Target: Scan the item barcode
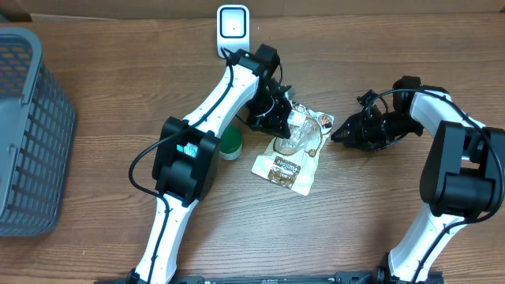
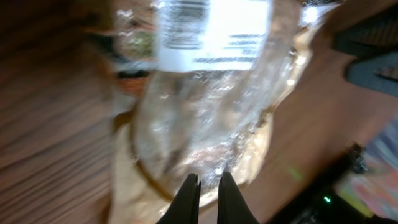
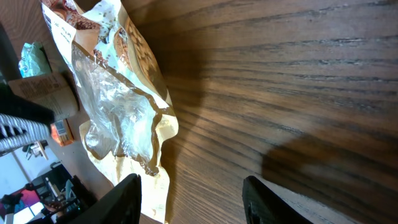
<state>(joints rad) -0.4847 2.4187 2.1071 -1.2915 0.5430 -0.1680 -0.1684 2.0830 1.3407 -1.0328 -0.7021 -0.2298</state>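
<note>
The item is a cream snack bag point(image 1: 288, 162) with a clear crinkled window, lying at the table's middle. In the left wrist view the bag point(image 2: 205, 112) fills the frame, blurred, with a white barcode label point(image 2: 211, 31) at its far end. My left gripper point(image 1: 280, 120) sits at the bag's upper left corner, and its tips point(image 2: 208, 180) are shut. My right gripper point(image 1: 335, 136) stands open just right of the bag, nothing between its fingers point(image 3: 194, 202). The bag point(image 3: 118, 112) lies beside its left finger point(image 3: 127, 199). The white scanner point(image 1: 233, 24) stands at the back.
A grey mesh basket point(image 1: 31, 134) takes up the left edge of the table. A small green round object point(image 1: 230, 143) sits next to the left arm, just left of the bag. Bare wood lies under and to the right of the right gripper.
</note>
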